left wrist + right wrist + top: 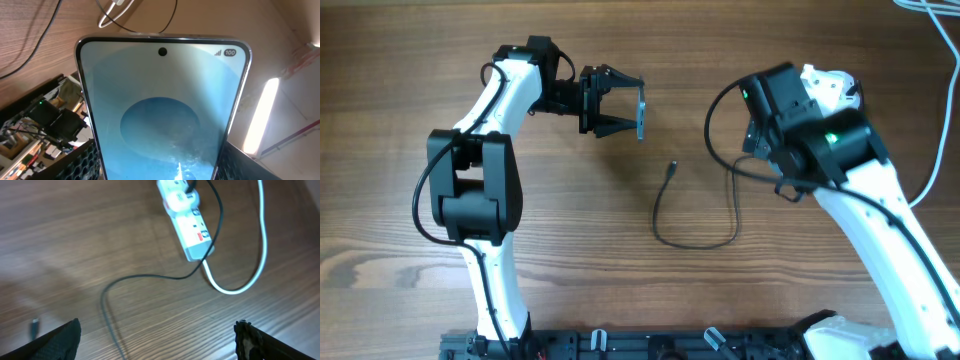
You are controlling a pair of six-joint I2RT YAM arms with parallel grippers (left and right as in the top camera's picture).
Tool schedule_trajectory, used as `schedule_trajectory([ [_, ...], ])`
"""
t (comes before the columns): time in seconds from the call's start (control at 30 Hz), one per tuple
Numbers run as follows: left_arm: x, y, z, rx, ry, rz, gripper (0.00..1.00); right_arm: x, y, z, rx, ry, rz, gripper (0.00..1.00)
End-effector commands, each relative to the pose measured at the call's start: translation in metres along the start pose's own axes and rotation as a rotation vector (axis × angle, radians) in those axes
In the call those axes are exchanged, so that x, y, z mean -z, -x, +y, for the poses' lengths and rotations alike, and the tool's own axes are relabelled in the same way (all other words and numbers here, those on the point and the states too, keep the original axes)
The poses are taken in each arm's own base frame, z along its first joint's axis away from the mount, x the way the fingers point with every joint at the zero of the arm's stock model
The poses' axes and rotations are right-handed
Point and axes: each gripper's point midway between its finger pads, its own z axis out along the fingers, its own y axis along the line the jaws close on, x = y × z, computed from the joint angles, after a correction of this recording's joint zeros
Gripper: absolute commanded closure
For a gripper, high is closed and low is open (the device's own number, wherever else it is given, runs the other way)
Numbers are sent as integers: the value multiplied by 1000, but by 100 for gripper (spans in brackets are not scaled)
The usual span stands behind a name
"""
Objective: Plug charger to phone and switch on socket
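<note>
Nearest to me, the charger (695, 241) is lying slack on the bench (600, 300), its thin black cable forming an open loop around the middle. From that loop one run is climbing away from me and ending in the plug tip (672, 168), which is resting on the wood, apart from both arms. The other run is heading right and passing under the right arm.

Further out on the left, I am observing the left claw (625, 104) pointing right, its fingers spread to the width of the phone (640, 110) and gripping it between their tips. From overhead the phone is showing edge-on, left of the plug tip and further away, with a clear gap between them. In the left wrist view the lit cyan-and-white screen is facing the camera and filling most of the frame; a battery reading of 100 is showing at its top right corner.

On the right, the right claw (157, 325) is standing wide open above the bench, with nothing between its fingers. In the right wrist view the socket (192, 230) is lying flat beyond the claw, showing a red mark on its face. A white plug (188, 185) is seated at its far end. The charger cable is running past the socket's near end, where a white cord (252, 270) is curving off to the right. I cannot tell the switch position.
</note>
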Motion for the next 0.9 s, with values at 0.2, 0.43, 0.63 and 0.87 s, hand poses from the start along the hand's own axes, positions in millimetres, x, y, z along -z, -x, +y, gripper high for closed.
schedule_trajectory([
  [0.2, 1, -19, -16, -51, -43, 29, 31, -49, 6, -18, -80, -112, 109, 0],
  [0.43, 1, -19, -16, -51, -43, 29, 31, -59, 12, -40, -146, -149, 122, 0],
  [0.63, 1, -19, -16, -51, -43, 29, 31, -60, 17, -40, -162, -142, 108, 0],
  [0.87, 1, -19, -16, -51, -43, 29, 31, -64, 51, -22, -247, -62, -23, 0],
])
